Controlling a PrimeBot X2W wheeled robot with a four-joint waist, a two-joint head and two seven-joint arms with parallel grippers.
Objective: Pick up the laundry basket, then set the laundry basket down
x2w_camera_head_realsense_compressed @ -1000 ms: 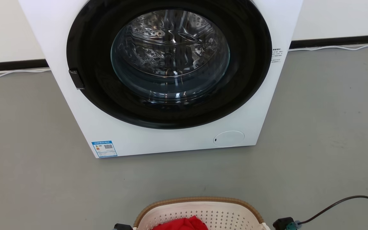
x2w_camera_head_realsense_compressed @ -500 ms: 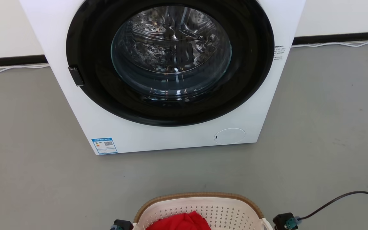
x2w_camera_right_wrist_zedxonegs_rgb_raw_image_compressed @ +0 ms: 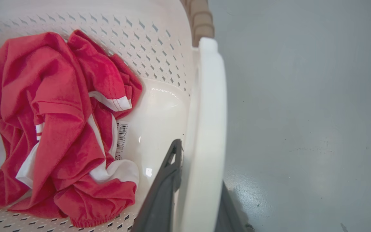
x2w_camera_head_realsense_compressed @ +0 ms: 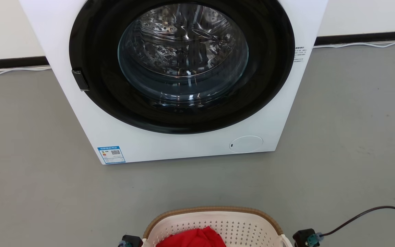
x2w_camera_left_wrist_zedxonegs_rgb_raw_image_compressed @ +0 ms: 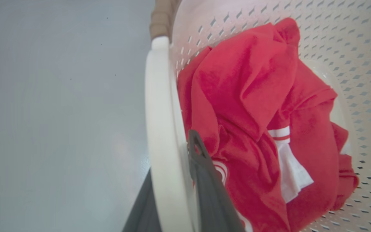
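Observation:
The laundry basket point(x2w_camera_head_realsense_compressed: 214, 210), cream-white with perforated walls and a brown woven-look rim, sits at the bottom centre of the head view, with a crumpled red and white garment point(x2w_camera_head_realsense_compressed: 192, 238) inside. In the left wrist view my left gripper point(x2w_camera_left_wrist_zedxonegs_rgb_raw_image_compressed: 172, 154) is shut on the basket's white loop handle point(x2w_camera_left_wrist_zedxonegs_rgb_raw_image_compressed: 159, 112), one dark finger point(x2w_camera_left_wrist_zedxonegs_rgb_raw_image_compressed: 204, 180) inside and one outside. My right gripper point(x2w_camera_right_wrist_zedxonegs_rgb_raw_image_compressed: 201, 164) grips the opposite white handle point(x2w_camera_right_wrist_zedxonegs_rgb_raw_image_compressed: 208, 112) the same way, with its inner finger point(x2w_camera_right_wrist_zedxonegs_rgb_raw_image_compressed: 167, 174) against the basket wall. I cannot tell whether the basket touches the floor.
A big white washing machine point(x2w_camera_head_realsense_compressed: 183, 147) with a closed round black-framed glass door point(x2w_camera_head_realsense_compressed: 182, 58) stands straight ahead on the grey floor point(x2w_camera_head_realsense_compressed: 29, 171). A black cable point(x2w_camera_head_realsense_compressed: 372, 210) curves over the floor at the lower right. White cables run along the back wall's skirting.
The whole head view has shifted slightly up, so the camera moved. Both grippers keep their hold on the basket handles, and a little more of the basket shows.

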